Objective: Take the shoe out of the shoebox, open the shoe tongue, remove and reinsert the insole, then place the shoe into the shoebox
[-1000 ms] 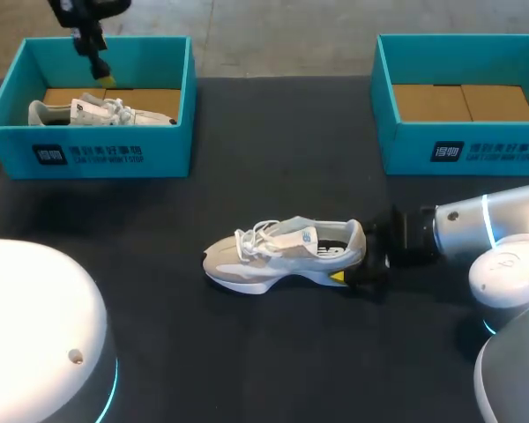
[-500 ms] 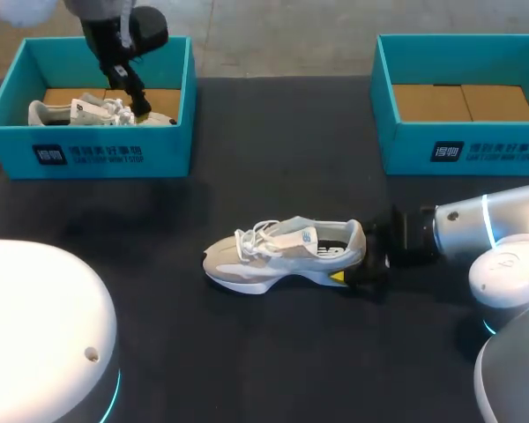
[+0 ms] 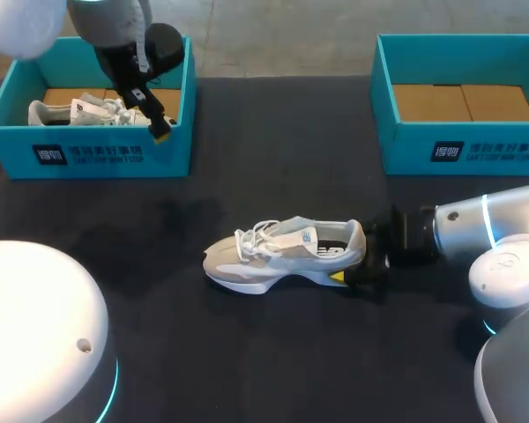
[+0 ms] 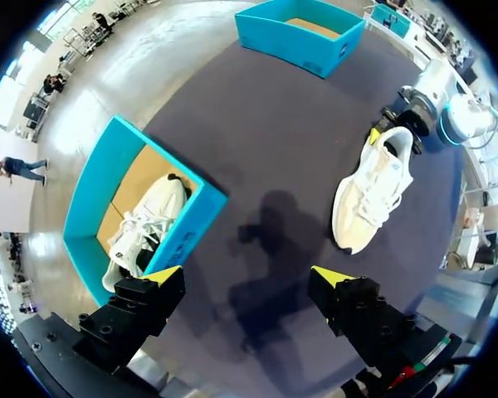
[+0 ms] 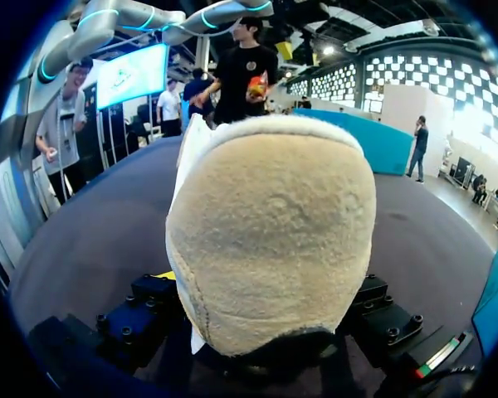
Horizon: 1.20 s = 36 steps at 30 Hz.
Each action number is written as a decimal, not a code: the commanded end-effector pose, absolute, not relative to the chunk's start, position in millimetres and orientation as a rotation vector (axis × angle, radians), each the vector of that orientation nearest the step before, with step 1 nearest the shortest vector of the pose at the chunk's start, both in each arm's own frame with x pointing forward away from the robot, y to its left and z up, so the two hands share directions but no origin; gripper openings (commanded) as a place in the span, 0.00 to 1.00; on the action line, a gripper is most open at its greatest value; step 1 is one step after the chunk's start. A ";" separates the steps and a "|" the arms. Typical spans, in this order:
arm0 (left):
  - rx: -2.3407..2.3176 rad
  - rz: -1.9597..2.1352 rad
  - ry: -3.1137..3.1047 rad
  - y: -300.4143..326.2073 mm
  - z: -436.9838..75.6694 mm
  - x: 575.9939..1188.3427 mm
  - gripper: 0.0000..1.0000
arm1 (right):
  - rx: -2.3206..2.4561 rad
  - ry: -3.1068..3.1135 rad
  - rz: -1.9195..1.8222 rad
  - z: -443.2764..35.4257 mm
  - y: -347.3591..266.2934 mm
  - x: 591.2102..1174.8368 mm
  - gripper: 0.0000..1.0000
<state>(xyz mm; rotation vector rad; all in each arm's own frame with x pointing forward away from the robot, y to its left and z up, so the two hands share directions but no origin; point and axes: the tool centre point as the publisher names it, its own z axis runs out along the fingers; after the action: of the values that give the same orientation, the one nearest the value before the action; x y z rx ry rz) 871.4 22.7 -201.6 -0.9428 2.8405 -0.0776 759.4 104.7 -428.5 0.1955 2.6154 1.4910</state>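
A white and grey sneaker [image 3: 278, 256] lies on its sole mid-table, toe to the left. My right gripper [image 3: 353, 264] is open around its heel, one finger on each side. In the right wrist view the heel [image 5: 270, 240] stands close up between the fingers of that gripper [image 5: 266, 319]. My left gripper [image 3: 161, 132] hangs open above the front right corner of the left teal shoebox [image 3: 172, 154]. Seen from the left wrist, its own gripper [image 4: 247, 278] holds nothing, and the sneaker [image 4: 369, 195] lies well ahead of it.
A second white shoe [image 3: 97, 112] lies inside the left shoebox [image 4: 195, 220]. Another teal shoebox [image 3: 463, 150] stands at the far right, showing only its cardboard floor. My right arm [image 3: 485, 233] lies low over the table's right side.
My left arm has swung from behind the left shoebox forward and to the right, out over the box's front right corner. The right arm and the sneaker have stayed still.
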 end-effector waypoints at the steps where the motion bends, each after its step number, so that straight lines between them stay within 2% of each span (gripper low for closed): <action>1: -0.943 -0.078 2.838 23.4 -201.4 870.4 1.00 | 0.197 2.620 1.483 -429.6 106.6 757.0 0.00; 23: -0.943 -0.078 2.838 23.4 -201.4 870.4 1.00 | 0.197 2.620 1.483 -429.6 106.6 757.0 0.00; 36: -1.558 -0.326 2.527 -27.7 -216.3 827.4 1.00 | 0.197 2.620 1.483 -429.6 106.6 757.0 0.00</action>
<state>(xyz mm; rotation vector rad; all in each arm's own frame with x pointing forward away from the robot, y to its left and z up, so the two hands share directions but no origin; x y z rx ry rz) 841.6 -24.7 -212.0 -1.4291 2.6167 -0.2240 759.3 104.7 -428.5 0.1956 2.6155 1.4910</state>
